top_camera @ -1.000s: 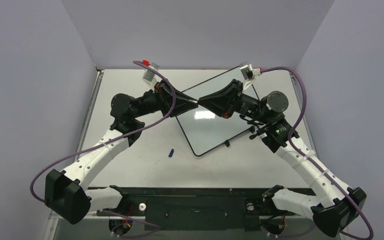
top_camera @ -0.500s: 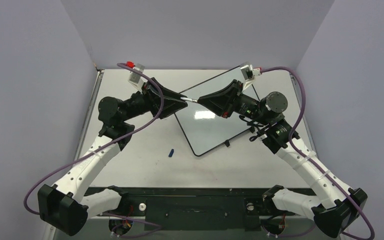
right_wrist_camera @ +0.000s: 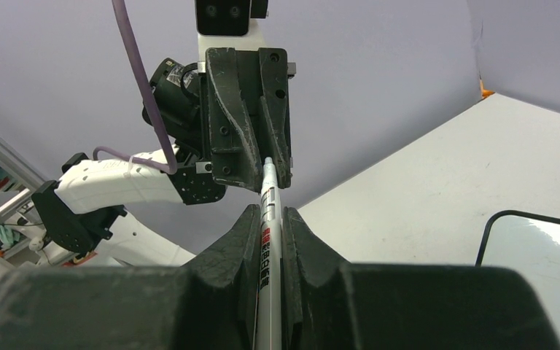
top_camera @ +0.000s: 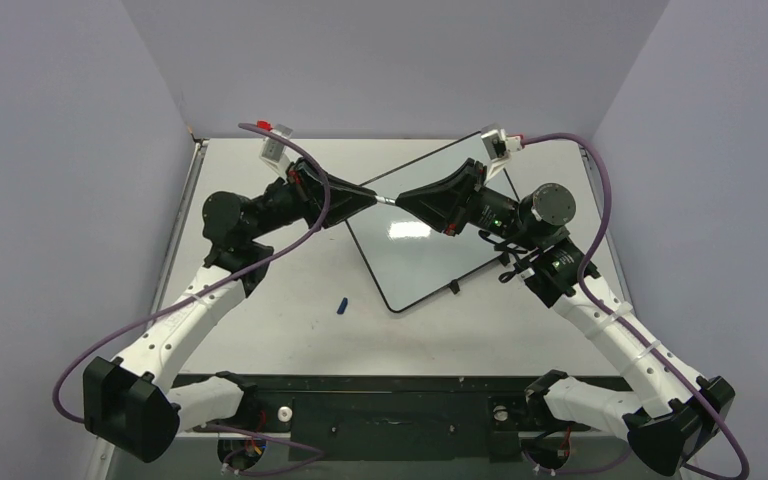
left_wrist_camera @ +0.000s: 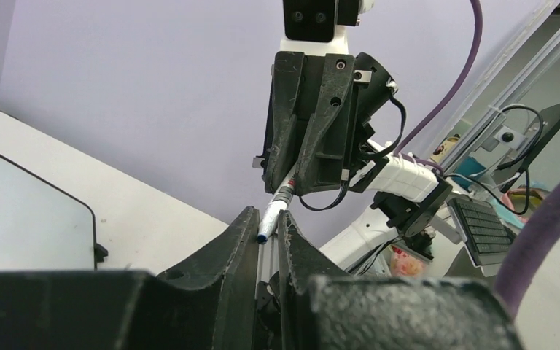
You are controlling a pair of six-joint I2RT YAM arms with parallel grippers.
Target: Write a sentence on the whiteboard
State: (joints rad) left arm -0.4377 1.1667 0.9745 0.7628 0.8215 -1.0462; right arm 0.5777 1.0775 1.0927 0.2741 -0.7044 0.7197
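Two arms hold the left pincer (top_camera: 371, 198) and the right pincer (top_camera: 399, 201) tip to tip above the far-left edge of the small, black-framed white whiteboard (top_camera: 430, 255), which lies flat and askew on the white tabletop (top_camera: 260, 290). The right pincer is clamped on a slim white marker (top_camera: 386, 199) with red lettering. The marker's blue end sits between the left pincer's narrowly parted fingers (left_wrist_camera: 244, 226) (whether they press on it cannot be told). A small blue piece (top_camera: 342, 305) lies left of the board's nearest corner.

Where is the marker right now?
In the top view, the marker hangs in mid-air over the whiteboard's far left edge, clamped in the right gripper, its other end between the left gripper's fingers.
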